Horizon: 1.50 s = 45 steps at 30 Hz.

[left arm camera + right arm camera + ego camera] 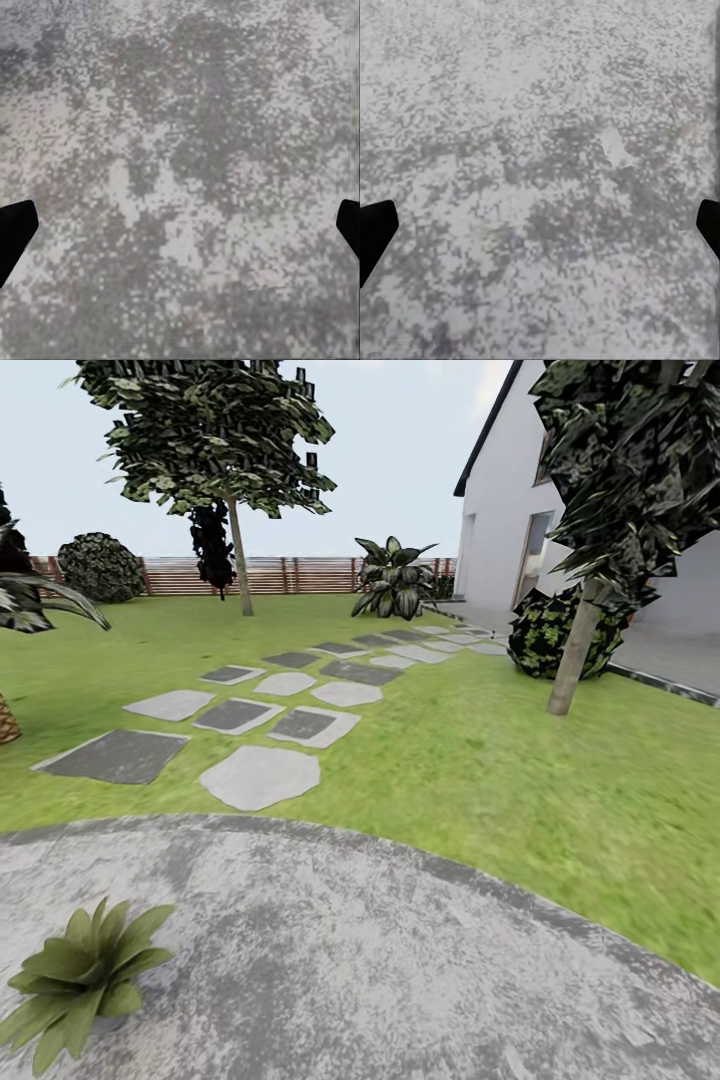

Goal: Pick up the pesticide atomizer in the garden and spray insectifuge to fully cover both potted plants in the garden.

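Head view: round grey stone patio [400,960] takes the near ground, mottled light and dark, with its curved edge meeting the lawn [480,760]. One potted plant [80,975] sits on the patio close to that edge, a low rosette of broad pointed green leaves; its pot is hidden under the leaves. Pesticide atomizer cannot be made out in any view.

Beyond the patio edge, a path of flat stepping stones [290,705], some light grey and some dark, runs across the lawn toward the white house [500,530]. A thin-trunked tree [225,450] stands past the stones, and another tree [600,560] stands near the house with a round bush [555,635] beside its trunk. A large leafy plant [395,580] sits at the far end of the path. Horizontal wooden slat fence [260,575] closes the lawn behind.

Left wrist view: left gripper [180,229] fingers spread wide, nothing between them, speckled patio stone below. Right wrist view: right gripper [540,229] likewise spread and empty over the same stone.
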Tool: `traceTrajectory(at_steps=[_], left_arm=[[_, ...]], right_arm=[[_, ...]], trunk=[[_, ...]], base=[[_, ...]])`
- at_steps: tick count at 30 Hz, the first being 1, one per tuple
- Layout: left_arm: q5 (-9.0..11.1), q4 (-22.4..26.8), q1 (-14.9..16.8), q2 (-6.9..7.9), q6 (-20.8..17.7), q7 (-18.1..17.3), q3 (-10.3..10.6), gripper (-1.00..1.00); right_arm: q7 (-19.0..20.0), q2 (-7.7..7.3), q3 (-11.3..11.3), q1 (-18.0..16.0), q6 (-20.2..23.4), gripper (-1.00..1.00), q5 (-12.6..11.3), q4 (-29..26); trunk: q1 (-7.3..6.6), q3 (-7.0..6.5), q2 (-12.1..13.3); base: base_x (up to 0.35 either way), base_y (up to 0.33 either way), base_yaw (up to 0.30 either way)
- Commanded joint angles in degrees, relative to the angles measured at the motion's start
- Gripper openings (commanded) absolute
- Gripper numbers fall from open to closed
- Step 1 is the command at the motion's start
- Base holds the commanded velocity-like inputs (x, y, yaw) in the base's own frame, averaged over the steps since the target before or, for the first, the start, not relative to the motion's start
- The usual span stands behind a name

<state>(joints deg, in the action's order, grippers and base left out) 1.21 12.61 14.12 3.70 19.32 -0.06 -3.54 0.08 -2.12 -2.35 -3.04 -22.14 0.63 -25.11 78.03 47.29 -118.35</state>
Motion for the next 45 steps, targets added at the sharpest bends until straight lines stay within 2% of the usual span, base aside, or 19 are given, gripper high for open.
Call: traceTrajectory(at_steps=[1,34,45], left_arm=[[0.1,-0.1,0.0,-0.01,0.2,0.0,-0.1,1.0],[0.2,-0.1,0.0,-0.01,0.2,0.0,-0.1,1.0],[0.2,-0.1,0.0,-0.01,0.2,0.0,-0.2,1.0]], right_arm=[[0.0,0.01,-0.1,0.0,-0.2,1.0,0.1,0.1],[0.0,0.01,-0.1,0.0,-0.2,1.0,0.1,0.1],[0.0,0.01,-0.1,0.0,-0.2,1.0,0.0,0.1]], trunk=[[0.02,0.05,0.0],[0.02,0.05,0.0],[0.02,0.05,0.0]], base=[[0.301,-0.187,0.0],[0.301,-0.186,0.0],[0.31,-0.006,0.0]])
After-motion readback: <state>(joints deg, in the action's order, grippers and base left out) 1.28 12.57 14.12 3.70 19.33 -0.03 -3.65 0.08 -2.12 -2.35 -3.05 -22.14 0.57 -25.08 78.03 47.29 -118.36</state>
